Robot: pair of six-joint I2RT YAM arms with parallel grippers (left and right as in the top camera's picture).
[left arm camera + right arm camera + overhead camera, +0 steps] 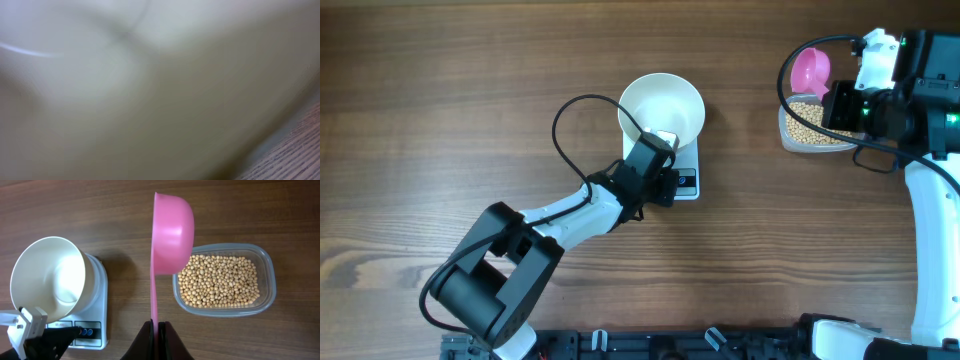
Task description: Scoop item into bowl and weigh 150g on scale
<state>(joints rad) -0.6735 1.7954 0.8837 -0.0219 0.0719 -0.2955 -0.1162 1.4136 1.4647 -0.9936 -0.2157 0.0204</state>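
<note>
Right wrist view: the right end effector (157, 339) is clamped shut on the thin handle of a pink scoop (172, 230), whose cup hangs over the 10 o'clock corner of a clear tub (267, 265) filled with beans (220, 280). Overhead, the left end effector (658, 145) is closed at the scale's button panel, beside the white bowl (665, 100). The bowl sits on the scale (687, 183), at 9 o'clock from the tub, well apart on the wooden counter (470, 100).
</note>
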